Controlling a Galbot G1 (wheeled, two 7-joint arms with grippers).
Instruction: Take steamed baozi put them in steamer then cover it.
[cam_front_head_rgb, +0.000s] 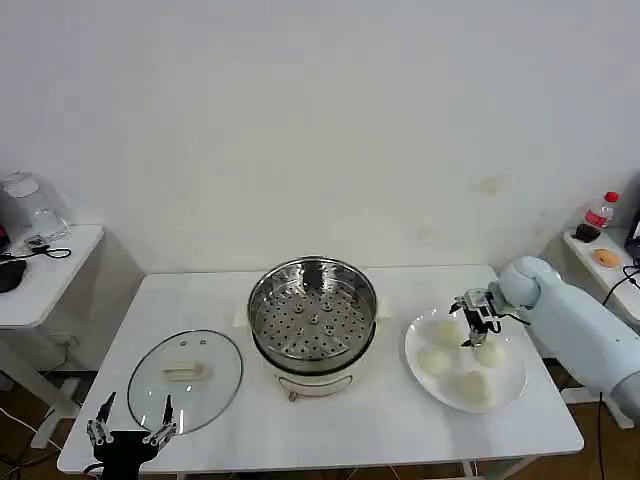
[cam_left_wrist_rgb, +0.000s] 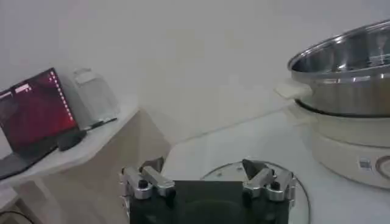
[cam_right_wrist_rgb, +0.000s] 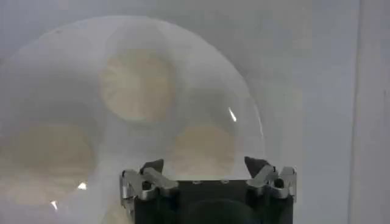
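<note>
My right gripper (cam_front_head_rgb: 477, 322) hangs fingers apart over the baozi (cam_front_head_rgb: 434, 361) on the plate (cam_front_head_rgb: 511, 386); my left gripper (cam_front_head_rgb: 131, 421), also spread, waits by the cover (cam_front_head_rgb: 185, 378)

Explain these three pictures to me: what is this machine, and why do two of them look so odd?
It is a two-armed robot. The wide picture comes from its head; the other two from cameras on its wrists. On the white table stand a steel steamer, a glass lid and a plate with four buns. The right claw hangs open over the buns, holding nothing. The left claw waits open near the lid.
</note>
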